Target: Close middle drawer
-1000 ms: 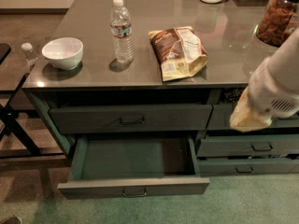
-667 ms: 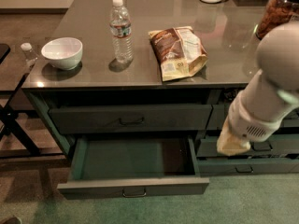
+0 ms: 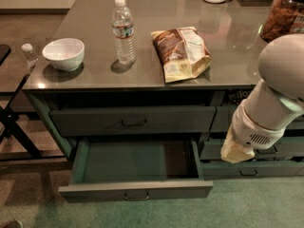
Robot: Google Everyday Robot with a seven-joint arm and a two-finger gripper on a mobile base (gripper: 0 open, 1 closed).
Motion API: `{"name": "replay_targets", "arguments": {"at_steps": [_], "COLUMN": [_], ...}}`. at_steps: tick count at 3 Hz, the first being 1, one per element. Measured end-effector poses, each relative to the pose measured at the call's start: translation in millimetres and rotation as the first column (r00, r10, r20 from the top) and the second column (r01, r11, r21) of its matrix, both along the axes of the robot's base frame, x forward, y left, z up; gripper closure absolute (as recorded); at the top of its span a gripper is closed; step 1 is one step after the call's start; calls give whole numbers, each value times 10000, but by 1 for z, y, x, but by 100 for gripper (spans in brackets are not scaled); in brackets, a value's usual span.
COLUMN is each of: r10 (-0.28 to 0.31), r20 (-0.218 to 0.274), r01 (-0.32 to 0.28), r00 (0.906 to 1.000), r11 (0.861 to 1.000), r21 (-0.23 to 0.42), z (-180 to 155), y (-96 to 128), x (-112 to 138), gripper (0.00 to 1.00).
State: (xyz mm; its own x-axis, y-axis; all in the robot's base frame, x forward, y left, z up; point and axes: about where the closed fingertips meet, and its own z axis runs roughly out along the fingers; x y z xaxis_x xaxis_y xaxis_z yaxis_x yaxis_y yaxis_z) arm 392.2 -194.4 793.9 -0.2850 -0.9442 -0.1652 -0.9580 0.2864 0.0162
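Middle drawer [image 3: 135, 161] standing wide open, low on the left of the dark grey-green cabinet: wide, shallow and rectangular, with a smooth matte greenish floor and walls, the back part in shadow. Across its near edge a long flat front, projecting over the green carpet [image 3: 256, 205], with a small centred metal loop handle [image 3: 137, 195]. Directly above, shut flush, the other equally wide drawer front [image 3: 95, 121] with the same kind of handle. To the right, a stack of narrower drawers [image 3: 213, 152], their faces set well back from the open front. Just right of the open drawer's right wall and apart from it, the gripper [image 3: 236, 151], a pale yellowish blunt end under a rounded, glossy white arm [image 3: 273, 99], hanging before the narrower drawers; open or closed, impossible to tell. Bare carpet ahead of the drawer front and beside it. Up top, a smooth, reflective grey countertop [image 3: 228, 37] bearing a round white bowl [image 3: 63, 54], an upright clear plastic water bottle [image 3: 123, 31], a crinkled brown-and-white snack bag [image 3: 182, 52] lying flat, and a clear jar [image 3: 284, 14] of brown contents at the right edge.
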Motion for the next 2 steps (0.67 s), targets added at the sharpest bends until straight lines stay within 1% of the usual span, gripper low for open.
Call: {"name": "replay_targets", "arguments": {"at_steps": [1,2], "r10": [-81,-168], "r20": [-513,-1550], "r01": [84,199], "r00": [9987,9878], "r11": [10000,9996], "r21": [43,187], "z": [-36,-117], "y": [4,18], "x": [-7,-16], "gripper": [100,100]}}
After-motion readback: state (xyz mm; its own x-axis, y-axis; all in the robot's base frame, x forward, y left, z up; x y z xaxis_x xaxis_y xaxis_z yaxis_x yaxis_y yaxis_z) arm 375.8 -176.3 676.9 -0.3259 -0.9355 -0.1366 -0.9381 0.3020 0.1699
